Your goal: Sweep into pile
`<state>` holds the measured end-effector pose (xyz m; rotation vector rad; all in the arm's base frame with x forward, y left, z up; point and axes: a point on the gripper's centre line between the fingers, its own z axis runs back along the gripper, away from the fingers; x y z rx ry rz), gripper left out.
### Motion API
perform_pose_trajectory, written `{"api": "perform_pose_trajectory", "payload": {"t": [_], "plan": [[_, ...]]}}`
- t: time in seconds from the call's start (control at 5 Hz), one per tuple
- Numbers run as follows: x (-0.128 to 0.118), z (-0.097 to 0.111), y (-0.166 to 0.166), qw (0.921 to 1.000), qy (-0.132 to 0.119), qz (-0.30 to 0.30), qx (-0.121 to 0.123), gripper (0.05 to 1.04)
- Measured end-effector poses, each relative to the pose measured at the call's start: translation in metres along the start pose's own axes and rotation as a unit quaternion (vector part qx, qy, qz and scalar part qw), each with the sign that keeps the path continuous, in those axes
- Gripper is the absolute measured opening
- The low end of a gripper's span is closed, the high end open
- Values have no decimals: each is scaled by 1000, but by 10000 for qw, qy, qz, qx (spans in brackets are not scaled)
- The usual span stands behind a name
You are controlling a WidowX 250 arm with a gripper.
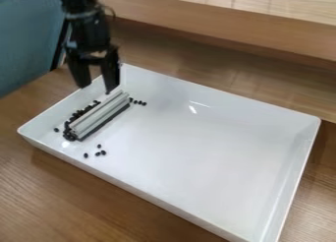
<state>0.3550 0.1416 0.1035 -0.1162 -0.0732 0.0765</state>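
1 fixed cam, above tray [203, 162], faces down at slant, med. dist.

free room right in tray [216, 152], bar [101, 115], beans [103, 152] left

I count one tray [216, 142], one bar [99, 116], and black beans [103, 152]: four off the bar's near end, about four by its far end, many alongside.
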Motion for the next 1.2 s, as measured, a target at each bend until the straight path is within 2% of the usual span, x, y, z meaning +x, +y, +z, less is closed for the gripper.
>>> {"api": "perform_pose_trajectory", "payload": {"t": [0.2,0.4,0.8,1.0,1.2], "plan": [[4,10,-26,9998,117,-143,-98,997],[9,7,-55,9989,208,-405,-116,997],[29,18,-115,9937,3,-1115,-73,997],[38,28,-141,9895,-209,-1426,-64,997],[45,29,-152,9869,-298,-1582,-94,997]]}}
